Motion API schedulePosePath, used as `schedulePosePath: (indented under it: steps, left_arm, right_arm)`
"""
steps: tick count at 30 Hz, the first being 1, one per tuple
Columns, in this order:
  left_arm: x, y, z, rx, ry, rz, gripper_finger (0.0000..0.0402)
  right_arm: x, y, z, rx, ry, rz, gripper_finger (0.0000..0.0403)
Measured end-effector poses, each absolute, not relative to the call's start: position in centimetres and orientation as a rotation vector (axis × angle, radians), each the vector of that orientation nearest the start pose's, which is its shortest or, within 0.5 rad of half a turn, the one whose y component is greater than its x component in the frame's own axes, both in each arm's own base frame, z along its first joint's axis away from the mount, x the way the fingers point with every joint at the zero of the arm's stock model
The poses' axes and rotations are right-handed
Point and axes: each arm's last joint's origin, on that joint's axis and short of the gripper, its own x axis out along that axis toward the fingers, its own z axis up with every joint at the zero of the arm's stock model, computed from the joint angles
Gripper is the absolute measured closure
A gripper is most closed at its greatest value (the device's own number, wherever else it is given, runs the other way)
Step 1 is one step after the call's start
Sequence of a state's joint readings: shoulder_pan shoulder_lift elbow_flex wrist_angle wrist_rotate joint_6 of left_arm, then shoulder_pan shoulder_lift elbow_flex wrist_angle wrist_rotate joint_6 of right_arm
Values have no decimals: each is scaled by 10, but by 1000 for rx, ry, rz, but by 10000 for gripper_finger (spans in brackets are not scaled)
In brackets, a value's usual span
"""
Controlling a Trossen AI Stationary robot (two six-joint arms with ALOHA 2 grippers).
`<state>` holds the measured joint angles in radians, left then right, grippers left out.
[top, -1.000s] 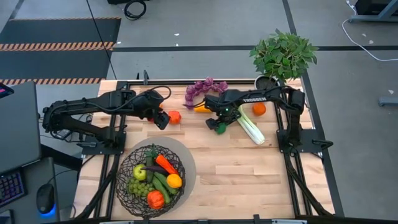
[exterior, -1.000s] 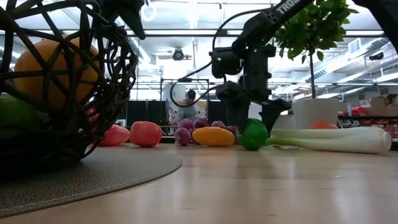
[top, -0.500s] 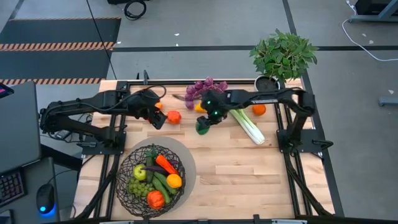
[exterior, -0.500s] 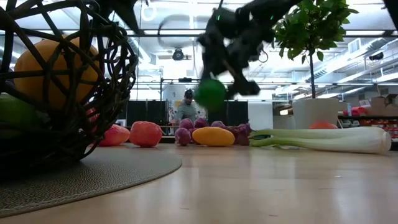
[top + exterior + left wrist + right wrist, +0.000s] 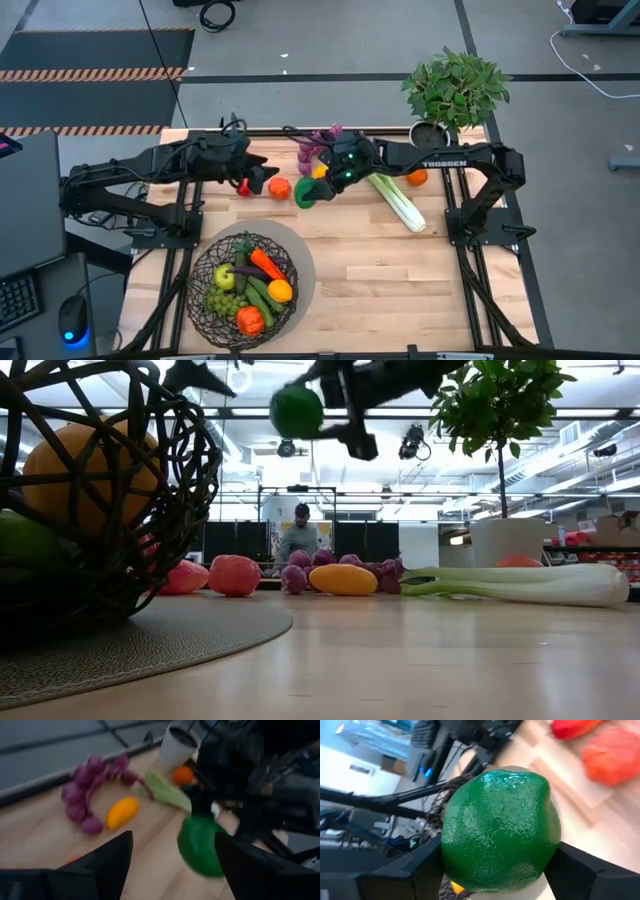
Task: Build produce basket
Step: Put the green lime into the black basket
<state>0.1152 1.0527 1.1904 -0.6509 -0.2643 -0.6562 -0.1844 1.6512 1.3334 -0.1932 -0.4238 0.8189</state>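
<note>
several pieces done: the basket (image 5: 243, 290) is sitting at the near left of the table on a round grey mat (image 5: 300, 262), already holding part of the produce.
in the basket: i am counting about seven — green grapes (image 5: 221, 300), a green apple (image 5: 226, 277), a carrot (image 5: 265, 263), two cucumbers (image 5: 258, 293), an orange fruit (image 5: 280, 290), a red tomato (image 5: 250, 320); a dark piece among them i cannot name.
in hand: the right gripper (image 5: 316, 188) is clasping one green bell pepper between its fingers, lifted above the table and well apart from the basket.
left gripper (image 5: 243, 184): it is hanging with fingers spread and empty, over a red piece (image 5: 244, 187) i cannot name.
still on the table: one orange-red fruit (image 5: 279, 187), one string of purple onions, one yellow piece (image 5: 121, 812), one celery (image 5: 399, 204), one orange (image 5: 416, 176).
judgement: roughly half is remaining.
</note>
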Motion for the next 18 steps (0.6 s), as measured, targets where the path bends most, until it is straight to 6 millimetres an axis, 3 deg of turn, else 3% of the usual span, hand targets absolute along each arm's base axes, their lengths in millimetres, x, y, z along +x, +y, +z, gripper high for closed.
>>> schedulePosePath:
  steps: [6,13,18]
  left_arm:
    - [211,29,391,-529,256,462,116]
    - [214,10,392,-455,287,324,116]
    - [214,3,392,-426,298,291,115]
  right_arm:
    - [378,-36,311,933,495,147,109]
    - [381,-8,318,968,483,254,109]
    - [383,10,318,946,453,188,109]
